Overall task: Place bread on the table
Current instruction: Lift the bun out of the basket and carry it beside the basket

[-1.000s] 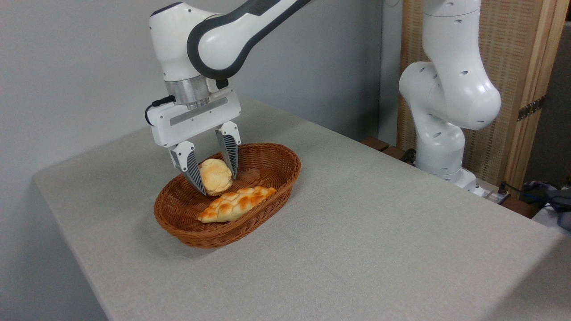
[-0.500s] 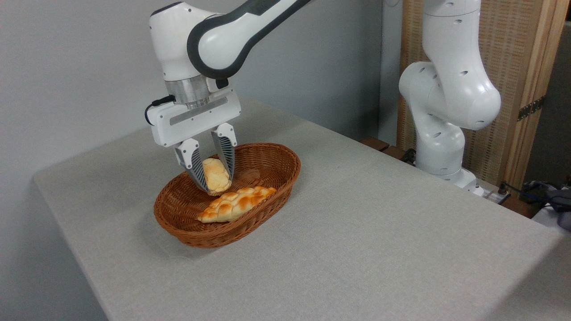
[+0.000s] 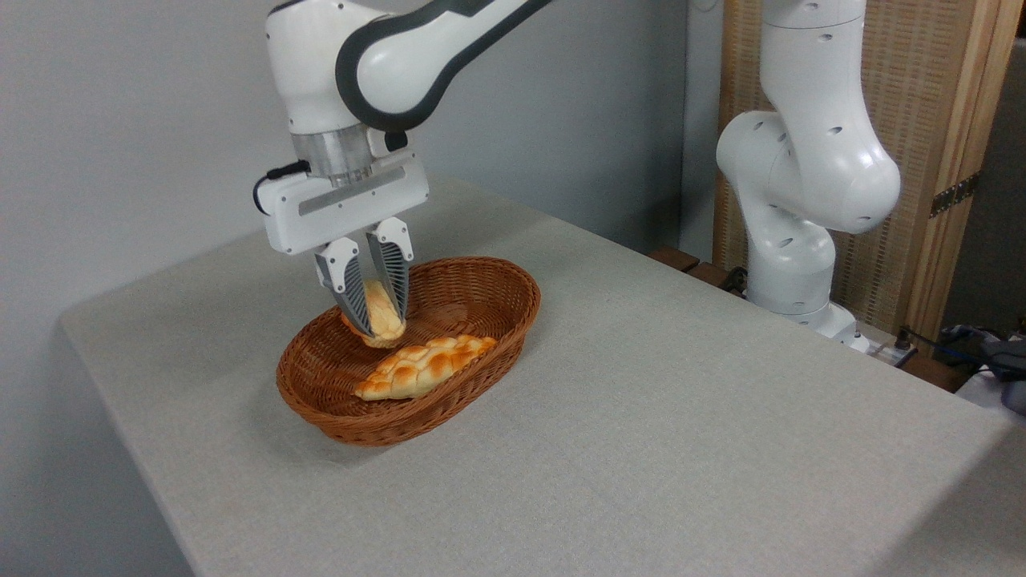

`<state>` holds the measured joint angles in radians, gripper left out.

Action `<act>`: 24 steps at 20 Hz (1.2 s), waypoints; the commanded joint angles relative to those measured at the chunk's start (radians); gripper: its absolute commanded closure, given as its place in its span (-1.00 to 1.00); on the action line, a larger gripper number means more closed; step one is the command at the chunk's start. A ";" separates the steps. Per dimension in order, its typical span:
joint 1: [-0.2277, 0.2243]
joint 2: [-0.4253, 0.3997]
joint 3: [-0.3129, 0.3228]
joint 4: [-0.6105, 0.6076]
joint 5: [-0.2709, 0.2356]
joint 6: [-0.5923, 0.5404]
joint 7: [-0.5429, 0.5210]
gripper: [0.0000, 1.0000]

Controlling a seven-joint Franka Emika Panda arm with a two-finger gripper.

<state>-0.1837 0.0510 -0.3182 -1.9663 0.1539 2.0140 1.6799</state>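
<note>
Bread [image 3: 377, 314] is sitting pinched between the two ribbed fingers [image 3: 349, 287] of the gripper [image 3: 383, 324], which is closing hard on it — the bun is looking visibly squashed, bulging out below the fingertips. In the one fixed view, the bun is hanging over the back-left part of the wicker basket [image 3: 481, 340], seemingly just clear of the basket floor, though whether its underside is touching the weave I cannot tell. The braided loaf [image 3: 421, 367] is lying in the same basket, just in front of the bun and slightly lower in the picture, close to it.

By my reading, the grasp is made and the lift out of the basket is the step in hand. The next move is calling for a rise high enough to carry the bun over the basket rim, then a sideways carry to bare cloth and a descent before letting go.

Around the basket, the table [image 3: 681, 417] is offering wide open cloth to the right and to the front — plenty of room. To the left of the basket, the table edge is lying much nearer, so that side is looking the poorer choice. The robot's own base [image 3: 789, 264] is standing beyond the far right edge, well apart from the basket.
</note>
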 commanded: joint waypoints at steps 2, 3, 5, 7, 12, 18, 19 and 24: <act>0.013 -0.022 0.036 0.098 -0.060 -0.107 -0.011 0.01; 0.013 -0.023 0.045 0.113 -0.066 -0.121 -0.014 0.05; 0.013 -0.060 0.097 0.136 -0.091 -0.171 -0.029 0.08; 0.026 -0.100 0.152 0.171 -0.140 -0.248 -0.060 0.08; 0.043 -0.112 0.257 0.315 -0.177 -0.454 -0.094 0.08; 0.043 -0.115 0.372 0.362 -0.223 -0.502 -0.228 0.05; 0.044 -0.117 0.398 0.362 -0.228 -0.502 -0.268 0.03; 0.044 -0.129 0.497 0.366 -0.273 -0.502 -0.376 0.01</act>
<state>-0.1317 -0.0758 0.1147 -1.6282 -0.0811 1.5423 1.3903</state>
